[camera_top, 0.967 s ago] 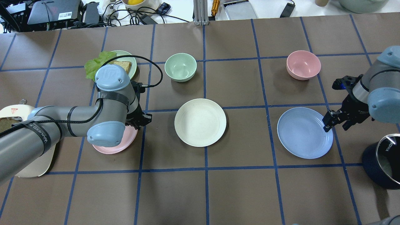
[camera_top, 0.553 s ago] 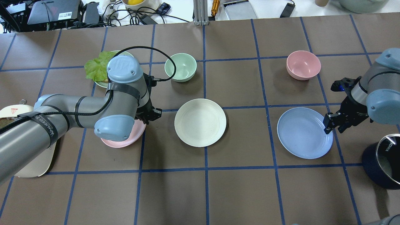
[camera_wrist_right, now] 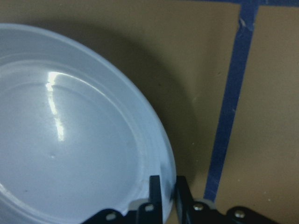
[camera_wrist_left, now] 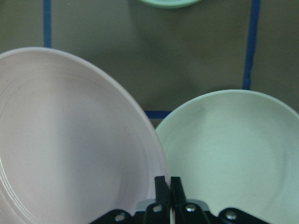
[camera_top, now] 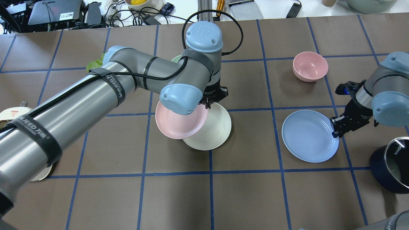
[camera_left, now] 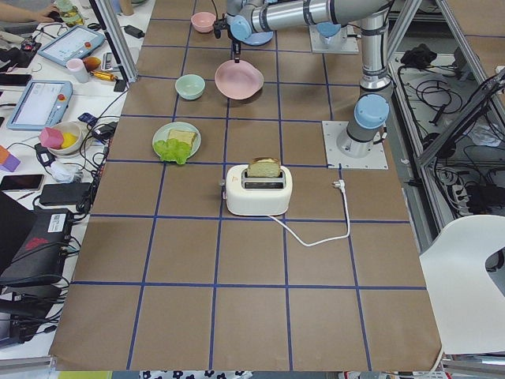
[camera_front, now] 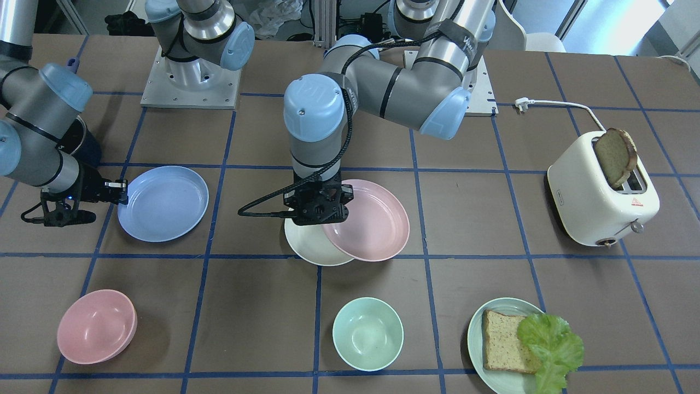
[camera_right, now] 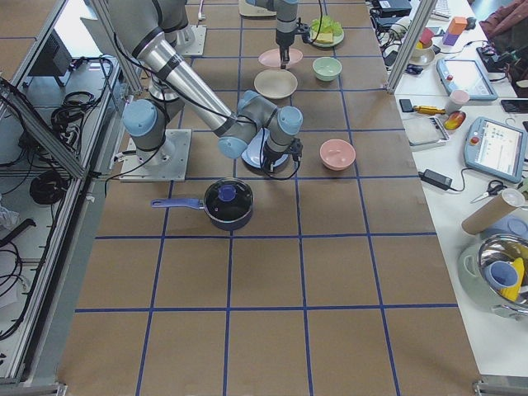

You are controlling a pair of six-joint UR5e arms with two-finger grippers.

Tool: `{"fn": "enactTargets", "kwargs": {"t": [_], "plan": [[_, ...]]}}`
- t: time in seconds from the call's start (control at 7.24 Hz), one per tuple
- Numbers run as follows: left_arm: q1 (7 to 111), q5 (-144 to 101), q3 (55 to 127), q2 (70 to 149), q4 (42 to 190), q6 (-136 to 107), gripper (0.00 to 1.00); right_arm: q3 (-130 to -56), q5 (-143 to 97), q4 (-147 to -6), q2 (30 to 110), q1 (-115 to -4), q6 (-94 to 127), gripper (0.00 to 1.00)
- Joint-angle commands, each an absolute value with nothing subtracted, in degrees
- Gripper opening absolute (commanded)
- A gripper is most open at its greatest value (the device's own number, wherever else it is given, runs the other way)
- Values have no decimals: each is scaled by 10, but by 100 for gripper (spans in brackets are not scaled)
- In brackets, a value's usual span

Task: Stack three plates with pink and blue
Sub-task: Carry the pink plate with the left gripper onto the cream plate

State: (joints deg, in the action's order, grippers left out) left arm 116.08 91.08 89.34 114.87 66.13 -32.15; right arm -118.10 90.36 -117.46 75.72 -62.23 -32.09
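My left gripper [camera_top: 207, 103] is shut on the rim of the pale pink plate [camera_top: 175, 123] and holds it above the table. The pink plate overlaps the left part of the cream-white plate [camera_top: 212, 132], which lies flat at the table's middle. In the left wrist view the shut gripper [camera_wrist_left: 168, 184] pinches the pink plate's [camera_wrist_left: 70, 140] edge, with the cream plate [camera_wrist_left: 229, 154] below to the right. My right gripper [camera_top: 335, 129] is closing on the right rim of the light blue plate [camera_top: 308, 135]. The right wrist view shows that gripper [camera_wrist_right: 167, 186], the blue plate [camera_wrist_right: 70, 140] and a shadow under the rim.
A pink bowl [camera_top: 310, 66] stands beyond the blue plate. A mint bowl [camera_front: 367, 334] stands beyond the cream plate. A green plate with bread and lettuce [camera_front: 519, 345] and a toaster [camera_front: 601, 202] are on my left. A dark lidded pot [camera_top: 391, 164] sits near my right arm.
My left gripper has carried the pink plate to the right, from the table's left part to over the cream plate. My right gripper and the blue plate have shifted slightly left.
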Motion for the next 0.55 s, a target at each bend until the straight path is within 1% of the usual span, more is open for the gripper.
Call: {"fn": "enactTargets", "kwargs": {"t": [0.0,0.14,0.28,0.41], "plan": [[1207,911,845,1200,670,-357,0,-1180,904,-1175,753,-622,-321,4],[1212,909,843,1214,671,-357,0,-1176,904,-1175,753,-622,-320,0],[1213,910,843,1216,673,-356,0,-1166,904,-1173,753,-622,-320,0],[1212,911,846,1217,675,-346,28,-1150,904,-1166,752,-622,-317,0]]}}
